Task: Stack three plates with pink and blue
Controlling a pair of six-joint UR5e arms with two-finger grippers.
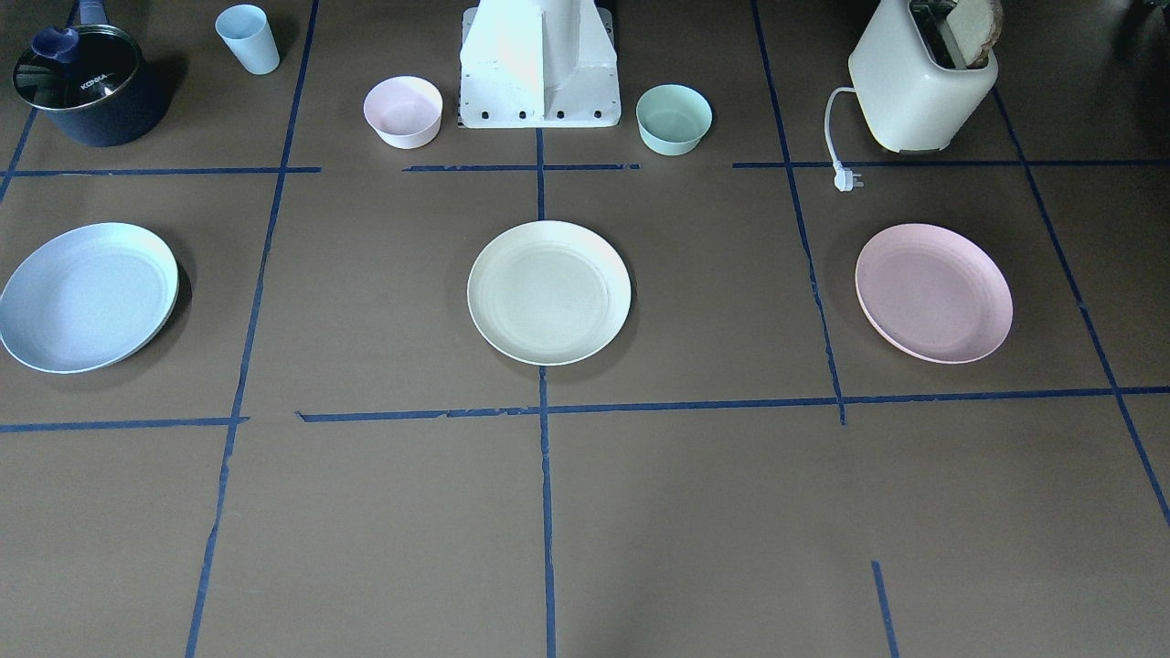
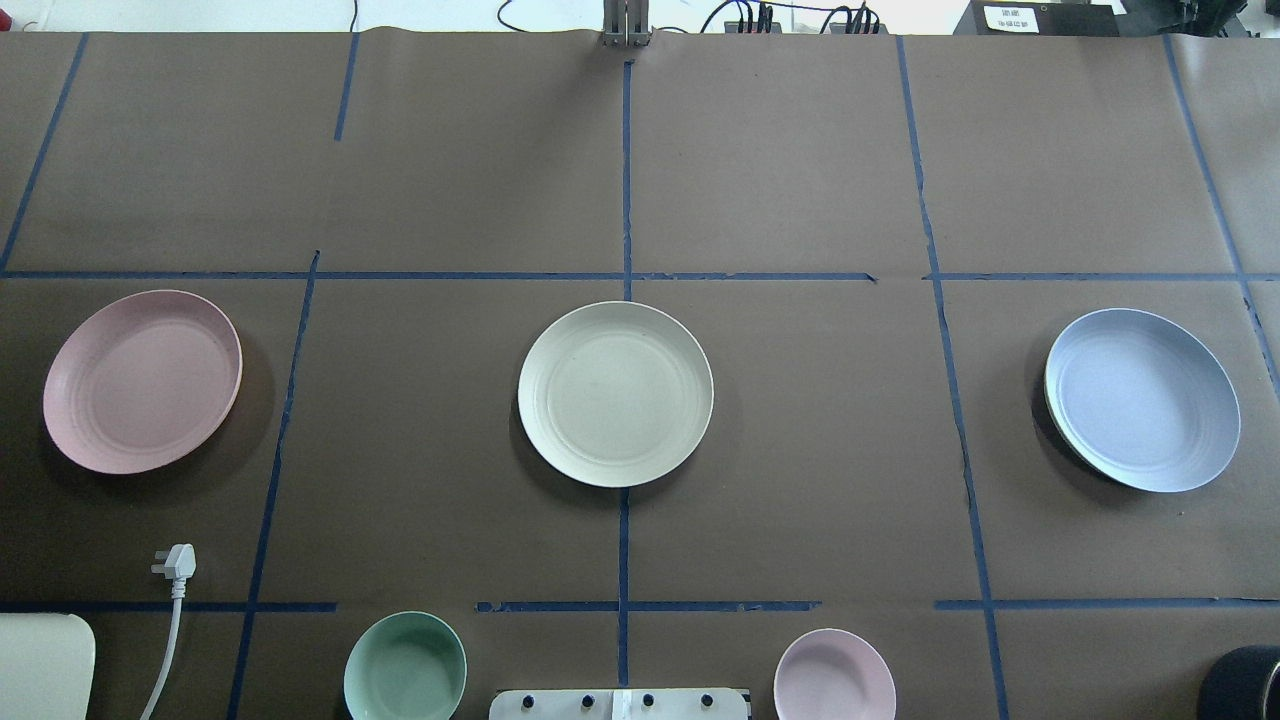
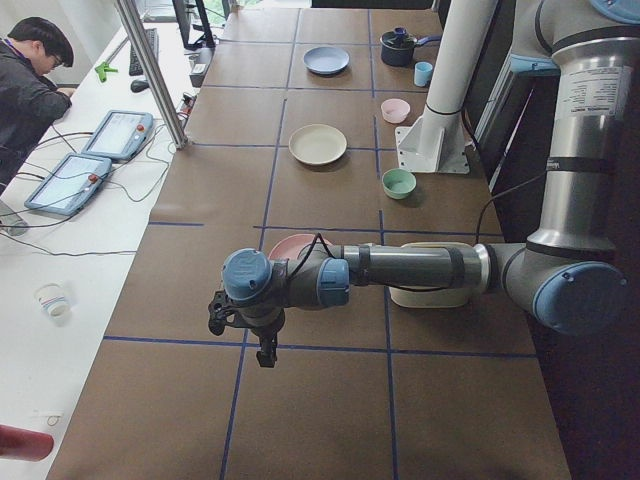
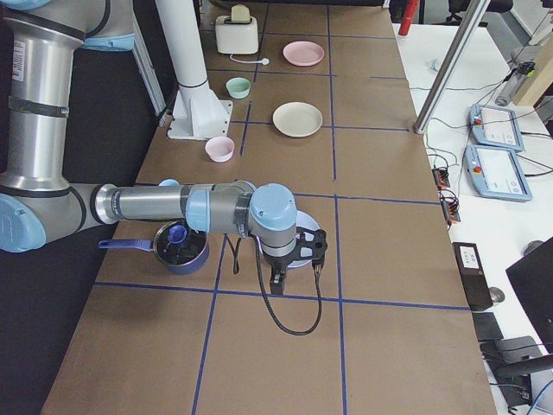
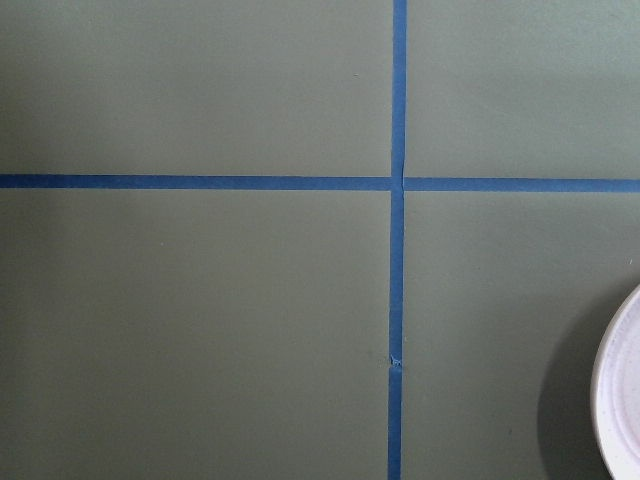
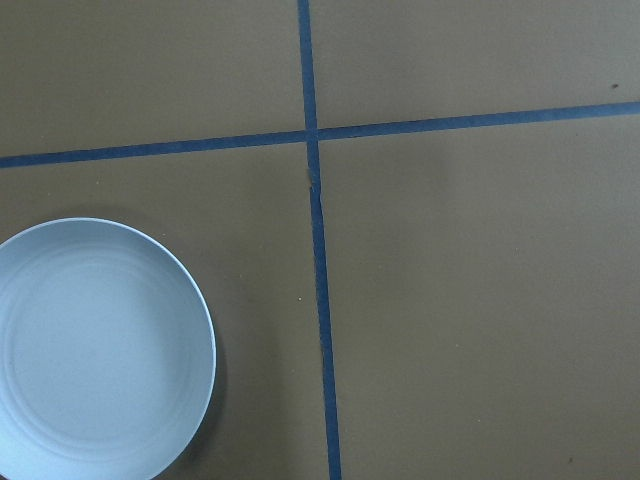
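While left arm [image 3: 410, 267] and right arm [image 4: 155, 204] lie level | left pincer [image 3: 265, 350], right pincer [image 4: 276, 282] point down | opening: both wide open

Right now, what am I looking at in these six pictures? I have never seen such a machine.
This is a robot with two jointed arms at a table. Two pictures look down on the table, one from behind the robot, one facing it; two look along it from its ends; two come from cameras on the wrists. In a row, apart, lie a pink plate, a cream plate and a blue plate. By the robot's base stand a pink bowl, a green bowl, a toaster, a dark pot and a cup. Each arm ends in a grasping part: the left end effector hangs near the pink plate, the right end effector near the blue plate. Neither seems to hold anything.
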